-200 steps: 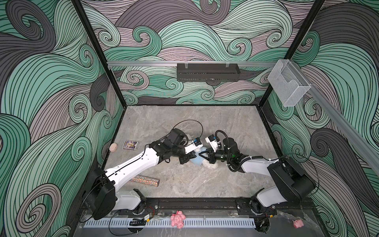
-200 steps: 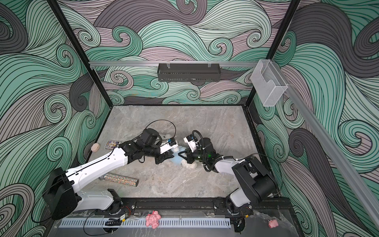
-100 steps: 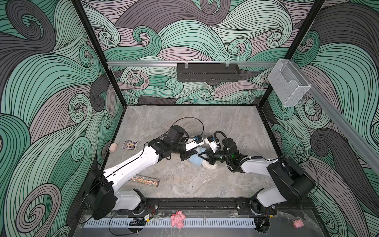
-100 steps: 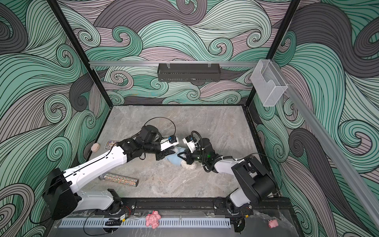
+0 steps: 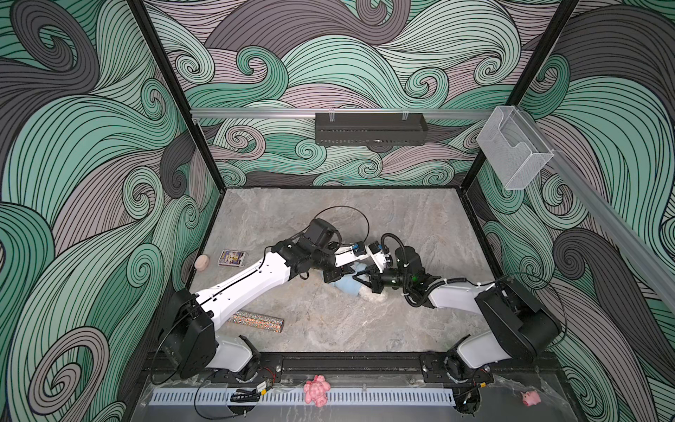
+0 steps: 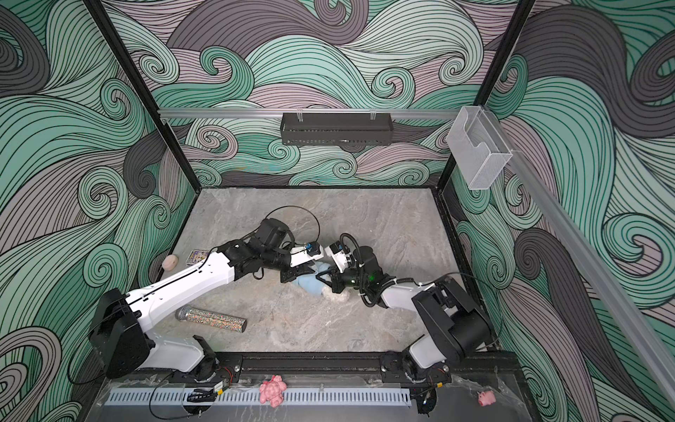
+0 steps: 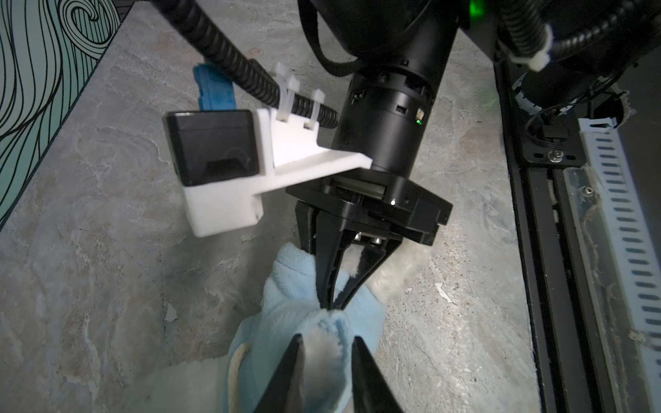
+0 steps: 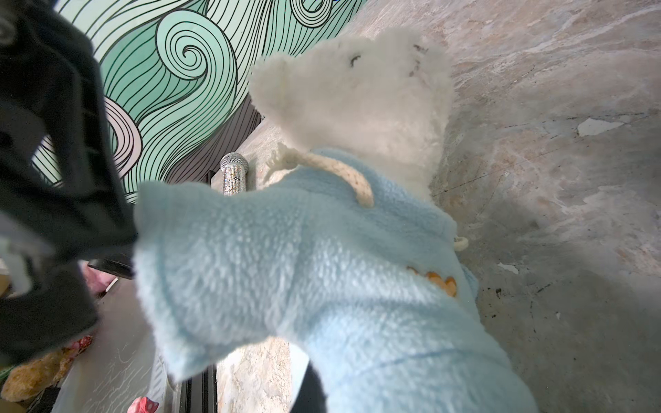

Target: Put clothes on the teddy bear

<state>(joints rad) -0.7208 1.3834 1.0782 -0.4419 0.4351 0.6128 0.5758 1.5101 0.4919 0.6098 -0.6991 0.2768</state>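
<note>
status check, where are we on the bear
Left gripper and right gripper both shut on light blue fleece jacket. Fluffy white teddy bear lying down, head out of the collar. Glittery tube well off, nothing blocking.

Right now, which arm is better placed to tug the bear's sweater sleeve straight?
Left, probably: the left gripper holds the stretched sleeve; the right gripper pinches the blue sweater at its body.

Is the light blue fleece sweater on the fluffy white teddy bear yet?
On: the blue sweater covers the white teddy bear up to its neck, head poking out. Arms in sleeves: cannot tell.
</note>
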